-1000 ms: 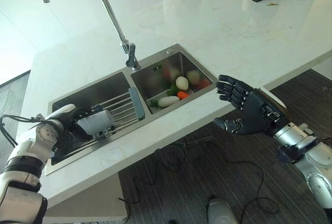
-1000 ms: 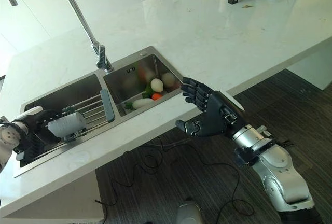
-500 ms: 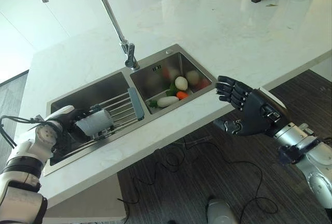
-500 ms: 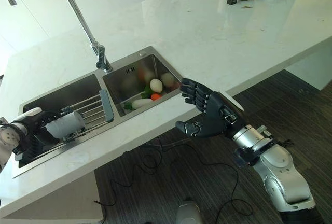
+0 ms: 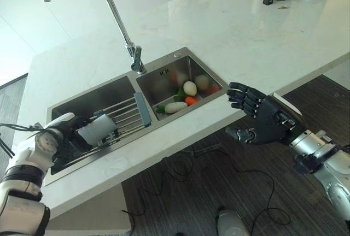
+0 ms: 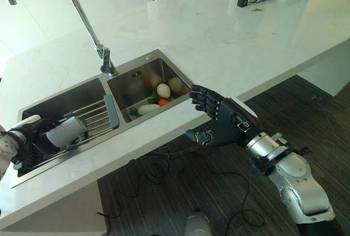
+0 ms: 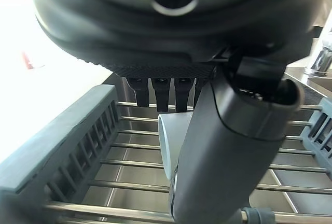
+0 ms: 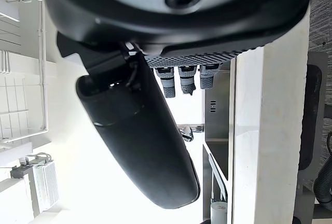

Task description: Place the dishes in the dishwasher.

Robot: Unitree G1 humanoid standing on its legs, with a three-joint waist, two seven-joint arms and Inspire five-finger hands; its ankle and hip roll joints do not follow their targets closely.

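Reaching for grey cup [image 5: 98, 129] over sink rack [image 5: 127, 112] — left hand [image 5: 70, 130] open round it; right hand [image 5: 262, 120] spread, empty.

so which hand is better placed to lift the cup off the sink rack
Left. The left hand is already open round the cup on the rack; the right hand hangs open off the counter edge.

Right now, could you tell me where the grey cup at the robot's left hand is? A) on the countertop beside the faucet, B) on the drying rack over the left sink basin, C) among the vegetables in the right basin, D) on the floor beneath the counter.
B: the left hand has its fingers open round the grey cup on the barred drying rack spanning the left sink basin.
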